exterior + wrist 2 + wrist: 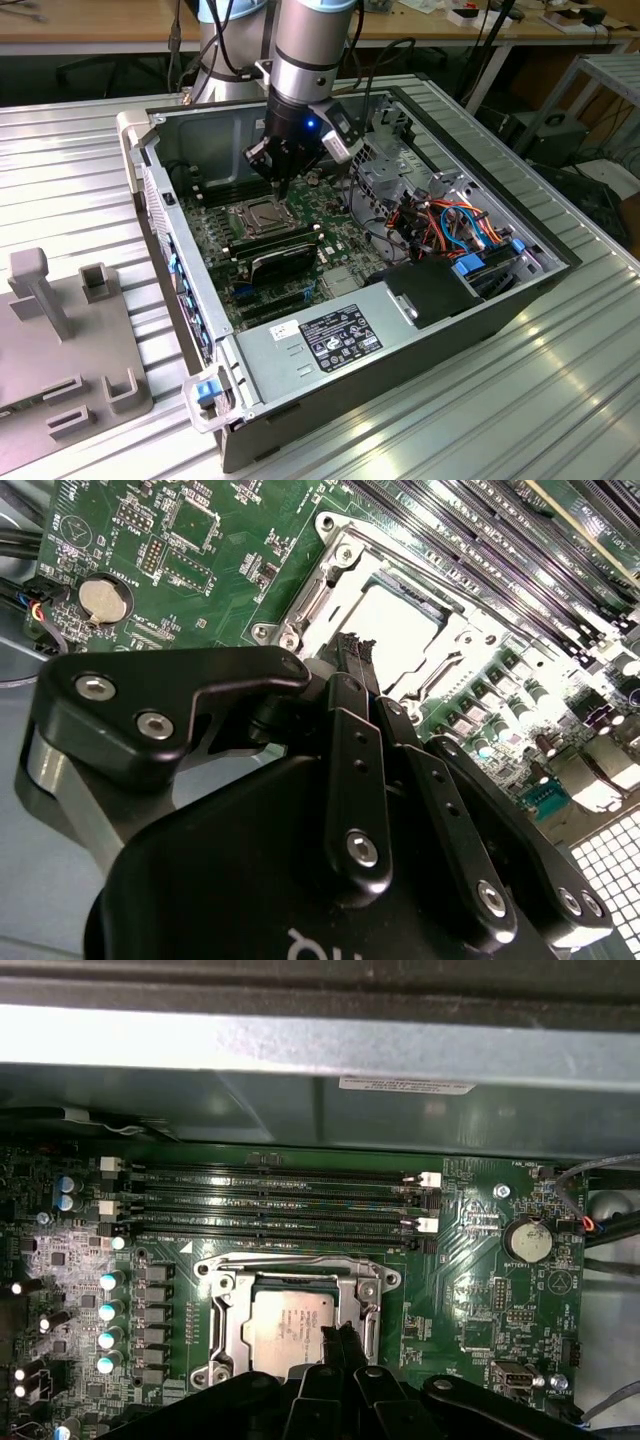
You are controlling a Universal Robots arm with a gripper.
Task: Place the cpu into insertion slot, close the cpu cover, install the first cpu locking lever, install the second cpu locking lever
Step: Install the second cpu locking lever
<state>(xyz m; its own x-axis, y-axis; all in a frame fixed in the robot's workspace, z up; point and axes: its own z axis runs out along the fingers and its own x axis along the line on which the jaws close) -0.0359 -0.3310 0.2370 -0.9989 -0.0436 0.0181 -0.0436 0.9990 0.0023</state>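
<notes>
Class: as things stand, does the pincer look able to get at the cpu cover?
Probably yes. The pincer hangs just above the cpu cover inside the open computer case, and nothing lies between them in both wrist views.

the exterior view stands off from the bench and looks down at an angle on the whole open computer case (pixel 400 330), with the arm (pixel 310 60) coming in from the upper middle of the frame. the first wrist view rides close above the green board (pixel 480 1290), facing almost straight down; the chip (pixel 290 1332) sits at lower centre, the gripper (pixel 345 1345) pokes in from the bottom edge, and the case wall (pixel 320 1050) runs across the top. the second wrist view sits behind the gripper (pixel 357 652), looking past it, tilted, at the chip (pixel 395 635) very near. both wrist views share the chip, the long dark slots and the round silver battery (pixel 527 1241) (pixel 105 600).
</notes>
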